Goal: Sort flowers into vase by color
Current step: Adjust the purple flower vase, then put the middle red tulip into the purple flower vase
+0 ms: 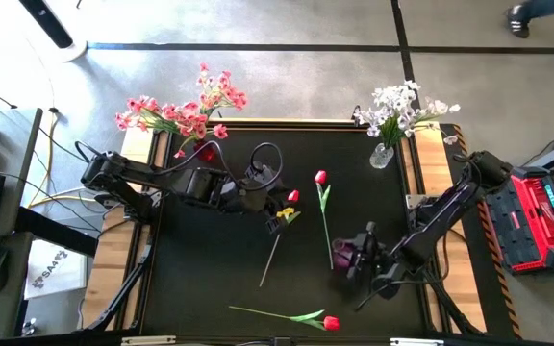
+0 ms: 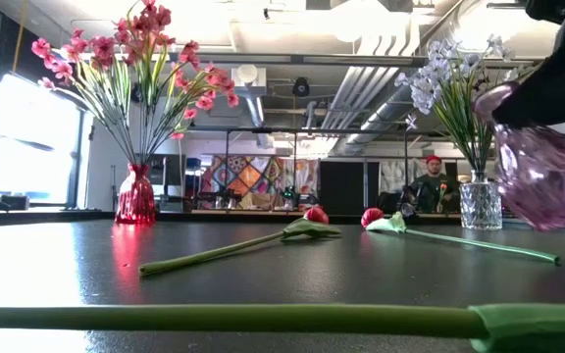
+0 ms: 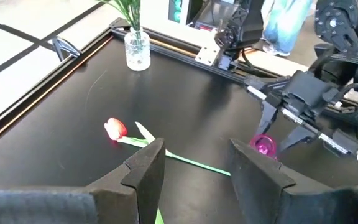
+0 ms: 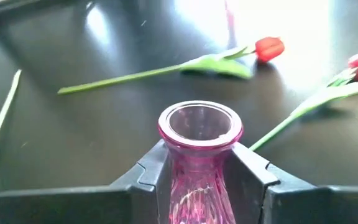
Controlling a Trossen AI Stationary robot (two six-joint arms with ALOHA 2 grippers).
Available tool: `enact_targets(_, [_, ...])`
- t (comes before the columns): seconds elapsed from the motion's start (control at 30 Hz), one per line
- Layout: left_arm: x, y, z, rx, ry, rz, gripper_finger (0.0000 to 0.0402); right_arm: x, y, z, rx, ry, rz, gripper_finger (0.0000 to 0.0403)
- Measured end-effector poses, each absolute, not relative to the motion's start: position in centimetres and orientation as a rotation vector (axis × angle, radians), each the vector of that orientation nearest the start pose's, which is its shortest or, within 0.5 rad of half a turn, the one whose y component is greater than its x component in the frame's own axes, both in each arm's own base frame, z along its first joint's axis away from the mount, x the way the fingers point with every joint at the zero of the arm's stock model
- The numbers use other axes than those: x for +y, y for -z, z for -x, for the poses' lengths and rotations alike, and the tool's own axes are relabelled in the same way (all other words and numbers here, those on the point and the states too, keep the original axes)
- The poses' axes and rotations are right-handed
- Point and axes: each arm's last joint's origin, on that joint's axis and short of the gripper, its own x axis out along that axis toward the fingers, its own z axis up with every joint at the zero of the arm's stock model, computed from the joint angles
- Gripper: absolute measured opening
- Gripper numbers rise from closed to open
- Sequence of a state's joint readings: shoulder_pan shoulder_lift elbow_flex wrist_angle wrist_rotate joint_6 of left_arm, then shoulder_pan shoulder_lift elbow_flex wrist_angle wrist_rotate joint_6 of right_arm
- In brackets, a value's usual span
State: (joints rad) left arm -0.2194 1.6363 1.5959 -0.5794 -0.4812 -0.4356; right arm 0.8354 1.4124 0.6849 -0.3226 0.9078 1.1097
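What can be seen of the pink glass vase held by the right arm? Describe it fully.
The pink glass vase is clear, tinted magenta, with a round open mouth, a thick lip, a narrow neck and a patterned body that swells lower down. It is empty. The right end effector is shut on its neck, one finger on each side. In the low view the vase hangs tilted above the black table, touching nothing else. From above it sits right of centre, beside a red tulip's stem.
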Motion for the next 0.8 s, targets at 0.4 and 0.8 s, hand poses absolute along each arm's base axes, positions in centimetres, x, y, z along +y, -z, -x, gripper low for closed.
enact_targets(0.4, [-5.9, -36.3, -35.6, 0.513, -0.39, 0.219, 0.0161, 16.3, -16.6, -16.2, 0.551, 0.47, -0.227, 0.0156])
enact_targets(0.8, [-5.6, -36.3, -35.7, 0.518, -0.392, 0.187, 0.0161, 17.3, -15.9, -14.4, 0.682, 0.411, -0.329, 0.0218])
